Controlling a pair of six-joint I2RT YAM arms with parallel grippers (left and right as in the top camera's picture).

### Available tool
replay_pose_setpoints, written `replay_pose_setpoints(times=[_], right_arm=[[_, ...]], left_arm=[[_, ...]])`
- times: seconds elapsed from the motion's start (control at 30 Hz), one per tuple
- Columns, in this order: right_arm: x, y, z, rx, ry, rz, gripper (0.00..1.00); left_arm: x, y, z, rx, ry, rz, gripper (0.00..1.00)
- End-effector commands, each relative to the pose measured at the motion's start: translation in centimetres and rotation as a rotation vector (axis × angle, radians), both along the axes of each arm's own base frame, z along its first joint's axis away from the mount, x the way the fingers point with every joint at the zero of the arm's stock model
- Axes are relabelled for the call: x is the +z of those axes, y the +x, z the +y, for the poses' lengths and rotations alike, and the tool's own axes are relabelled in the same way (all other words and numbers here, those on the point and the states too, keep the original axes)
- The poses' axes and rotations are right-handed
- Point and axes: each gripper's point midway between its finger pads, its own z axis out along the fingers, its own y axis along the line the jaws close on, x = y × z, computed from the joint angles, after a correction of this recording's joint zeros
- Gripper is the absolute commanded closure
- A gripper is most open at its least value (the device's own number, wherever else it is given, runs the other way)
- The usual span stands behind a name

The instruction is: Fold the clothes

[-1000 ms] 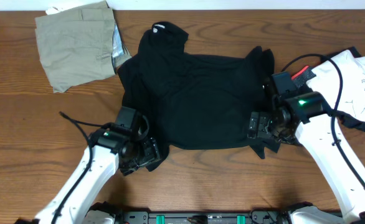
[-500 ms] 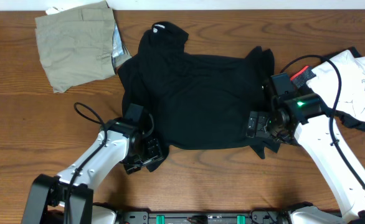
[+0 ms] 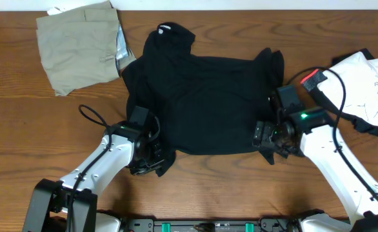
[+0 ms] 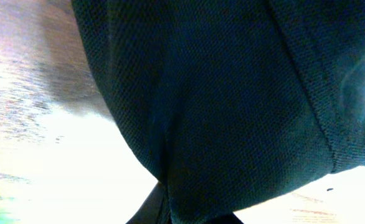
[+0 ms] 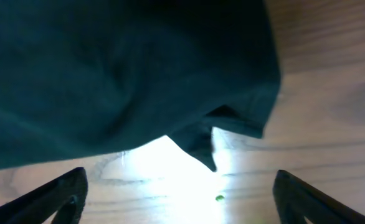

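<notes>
A black shirt (image 3: 202,103) lies spread across the middle of the wooden table (image 3: 34,129). My left gripper (image 3: 157,158) is at its lower left corner. In the left wrist view the dark knit cloth (image 4: 232,93) fills the frame, and the jaws at the bottom edge (image 4: 182,214) are pinched together on the hem. My right gripper (image 3: 266,145) is at the lower right corner. Its two fingers (image 5: 64,193) stand wide apart over bare wood, with the shirt's pointed corner (image 5: 201,146) just ahead of them, untouched.
Folded khaki trousers (image 3: 79,45) lie at the back left, touching the shirt's shoulder. A white garment with dark print (image 3: 363,84) sits at the right edge beside the right arm. A red tag (image 3: 310,78) lies on that garment.
The left jaws have closed on the shirt's lower left hem. The right arm has shifted slightly left and toward the front, staying open by the lower right corner.
</notes>
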Motion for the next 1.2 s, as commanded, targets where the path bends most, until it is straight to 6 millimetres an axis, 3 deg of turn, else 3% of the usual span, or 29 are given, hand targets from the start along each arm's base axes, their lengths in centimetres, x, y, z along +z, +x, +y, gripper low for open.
replay_pose_setpoints(times=[0.0,0.27,0.57,0.67,0.8,0.93,1.07,1.17], right_arm=[[-1.7,-1.1,1.1,-0.01,0.065,0.032,0.14],[-4.1,-1.1,1.2,-0.009,0.082,-0.008,0.34],[-4.3,-0.5,-0.3,-0.023,-0.001,-0.044,0.44],[-4.5,-0.9,-0.4,-0.035,-0.003,-0.031,0.34],[-5.2,-1.7,-1.0,-0.048,-0.018,-0.008,0.28],[-6.0,-1.6,-1.6,-0.075,-0.012,-0.025,0.24],[-6.1,-1.4,-2.2,-0.11,-0.001,-0.029,0.13],[-6.1,-1.3,-2.5,-0.115,-0.001,-0.03,0.13]], left_arm=[[-0.3,-0.3,0.1,-0.009,0.006,0.01,0.89],[-0.3,-0.1,0.0,-0.008,0.004,0.003,0.9],[-0.3,-0.1,0.0,-0.008,0.004,0.003,0.9],[-0.3,-0.1,0.0,-0.008,0.003,0.001,0.9],[-0.3,-0.1,0.0,-0.008,0.003,0.0,0.9],[-0.3,-0.1,0.0,-0.008,0.003,0.0,0.9],[-0.3,-0.1,0.0,-0.008,0.003,0.0,0.9],[-0.3,-0.1,0.0,-0.008,0.003,0.0,0.89]])
